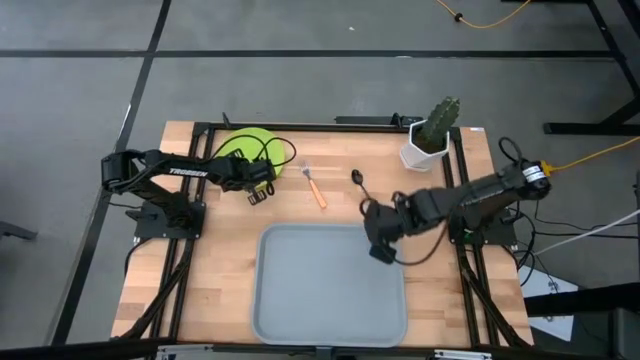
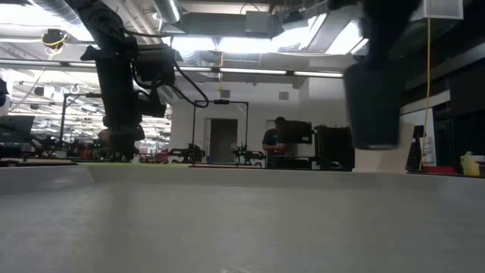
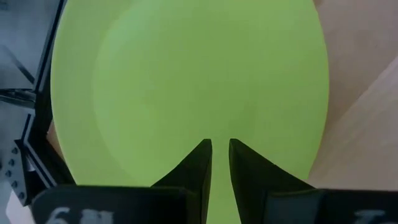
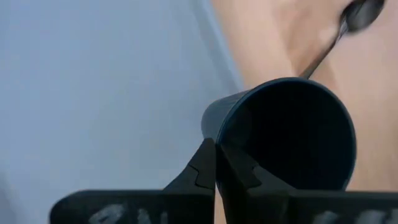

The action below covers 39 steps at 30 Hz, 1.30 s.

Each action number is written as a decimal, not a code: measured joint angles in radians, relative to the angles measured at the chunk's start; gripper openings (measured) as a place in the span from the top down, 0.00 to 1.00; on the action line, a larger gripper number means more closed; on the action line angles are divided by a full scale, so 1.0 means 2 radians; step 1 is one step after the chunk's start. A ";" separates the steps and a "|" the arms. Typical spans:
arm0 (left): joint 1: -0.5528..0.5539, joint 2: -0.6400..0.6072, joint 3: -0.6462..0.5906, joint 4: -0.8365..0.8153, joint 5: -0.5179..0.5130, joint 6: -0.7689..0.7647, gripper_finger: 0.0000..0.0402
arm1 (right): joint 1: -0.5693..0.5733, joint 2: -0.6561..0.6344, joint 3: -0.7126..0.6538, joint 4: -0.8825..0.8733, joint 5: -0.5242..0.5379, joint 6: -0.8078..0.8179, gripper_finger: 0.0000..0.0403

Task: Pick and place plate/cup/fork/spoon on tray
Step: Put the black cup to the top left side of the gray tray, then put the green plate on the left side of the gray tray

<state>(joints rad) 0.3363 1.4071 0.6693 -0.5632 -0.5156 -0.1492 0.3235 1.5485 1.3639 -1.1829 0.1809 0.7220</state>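
Hanging over the tray's (image 1: 300, 300) right rim, the right gripper (image 1: 381, 247) pinches the wall of the cup (image 1: 381, 251) between its fingers. Right wrist view: the two dark fingers (image 4: 202, 168) are drawn nearly together on the cup's (image 4: 286, 134) rim, one outside, one inside; the cup tilts, its mouth facing the camera. Low view: the cup (image 2: 373, 102) hangs clear above the tray floor (image 2: 227, 220), not touching it.

Left gripper (image 1: 258, 190) sits at the near edge of the plate (image 1: 243, 148), toward the table's (image 1: 220, 260) back left. Left wrist view: the fingers (image 3: 198, 163) are almost together with a thin gap, the plate (image 3: 186, 81) filling the view beyond them. Whether the fingertips clamp the plate's rim, cannot tell.

Fork (image 1: 314, 186) lies on bare wood between the plate and the spoon (image 1: 361, 182), orange handle pointing toward the tray, tines toward the back edge. Spoon lies just right of the fork, bowl toward the back, handle running toward the right gripper; also visible blurred beyond the cup in the right wrist view (image 4: 357, 15).

Tray rests at the front centre of the table, nothing lying in it. Potted cactus (image 1: 432, 135) stands at the back right corner. A person (image 2: 276, 144) shows far off in the room behind.
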 joint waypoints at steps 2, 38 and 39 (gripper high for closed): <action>0.000 0.000 0.000 0.000 0.000 0.000 0.87 | 0.016 0.000 -0.014 0.003 0.000 0.027 0.99; 0.000 0.000 0.000 0.000 -0.017 0.018 0.87 | 0.044 -0.004 0.002 0.083 -0.014 0.078 0.87; -0.001 0.000 0.000 0.001 -0.028 0.006 0.87 | 0.044 -0.004 0.010 0.087 -0.002 0.072 0.87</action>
<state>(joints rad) 0.3349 1.4063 0.6685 -0.5608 -0.5724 -0.1372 0.4114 1.5410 1.3834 -1.0096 0.1774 0.8666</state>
